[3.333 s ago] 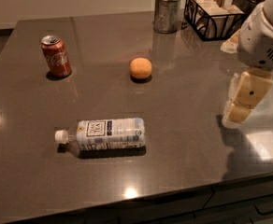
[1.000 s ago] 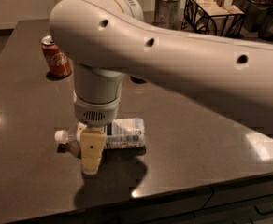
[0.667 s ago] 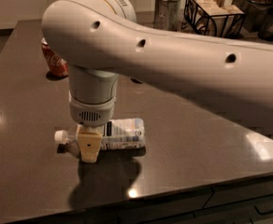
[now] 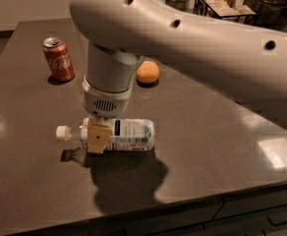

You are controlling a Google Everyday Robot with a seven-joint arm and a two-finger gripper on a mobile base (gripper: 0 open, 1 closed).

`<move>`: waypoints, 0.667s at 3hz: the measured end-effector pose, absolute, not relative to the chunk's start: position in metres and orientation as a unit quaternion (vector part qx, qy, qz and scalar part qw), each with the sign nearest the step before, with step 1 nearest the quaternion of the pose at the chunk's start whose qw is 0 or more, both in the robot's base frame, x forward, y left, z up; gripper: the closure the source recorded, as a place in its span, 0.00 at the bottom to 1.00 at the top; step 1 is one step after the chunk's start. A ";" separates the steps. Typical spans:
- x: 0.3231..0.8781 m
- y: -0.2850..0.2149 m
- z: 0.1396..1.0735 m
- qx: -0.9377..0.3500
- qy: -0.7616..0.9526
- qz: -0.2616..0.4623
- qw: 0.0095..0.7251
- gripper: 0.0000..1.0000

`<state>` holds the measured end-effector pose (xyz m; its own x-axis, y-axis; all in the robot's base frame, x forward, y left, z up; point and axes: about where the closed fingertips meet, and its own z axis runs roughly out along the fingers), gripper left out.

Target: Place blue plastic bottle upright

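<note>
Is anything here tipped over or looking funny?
Yes. The blue plastic bottle is held on its side just above the table, with its white cap pointing left, while the red soda can farther back stands upright. The gripper is down at the bottle, near its cap end. Nothing looks spilled.

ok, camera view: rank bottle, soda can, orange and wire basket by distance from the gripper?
The gripper sits at the bottle's neck end.
1. blue plastic bottle: right at it, held on its side.
2. orange, back-right, and red soda can, back-left: too close to call.
3. wire basket: far back right.
</note>
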<state>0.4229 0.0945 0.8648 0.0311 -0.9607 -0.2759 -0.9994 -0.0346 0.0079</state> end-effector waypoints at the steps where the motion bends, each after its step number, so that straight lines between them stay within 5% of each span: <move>1: 0.436 0.090 0.899 -0.707 0.671 0.164 0.153 1.00; 2: 0.443 0.089 0.930 -0.691 0.645 0.236 0.225 1.00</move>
